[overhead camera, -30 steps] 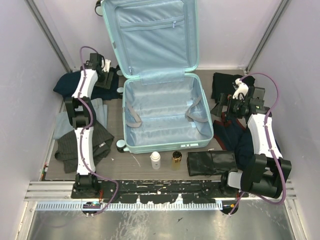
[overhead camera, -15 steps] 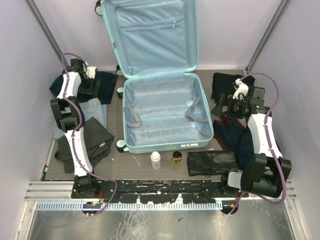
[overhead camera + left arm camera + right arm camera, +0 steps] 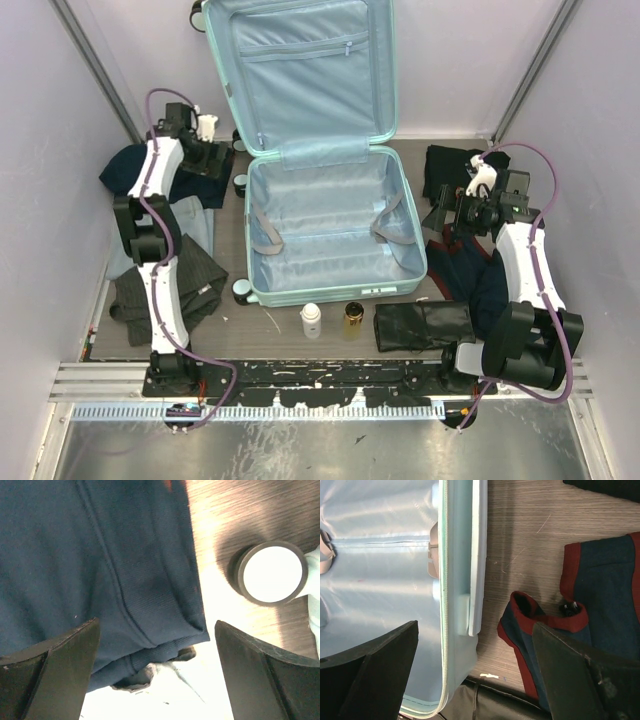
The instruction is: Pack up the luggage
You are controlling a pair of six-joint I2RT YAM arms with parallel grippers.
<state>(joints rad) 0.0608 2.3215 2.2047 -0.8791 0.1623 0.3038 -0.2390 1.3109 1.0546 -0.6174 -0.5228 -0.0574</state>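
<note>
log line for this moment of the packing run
suitcase open, nothing packed | left end effector open above navy garment | right end effector open above gap between suitcase and red-trimmed garment

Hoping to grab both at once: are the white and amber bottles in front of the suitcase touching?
Apart. The top view shows bare table between the white bottle and the amber bottle.

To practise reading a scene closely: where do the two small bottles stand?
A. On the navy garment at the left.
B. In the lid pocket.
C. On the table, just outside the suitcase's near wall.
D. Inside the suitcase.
C: the white bottle and the amber bottle stand upright on the table, outside the suitcase.
</note>
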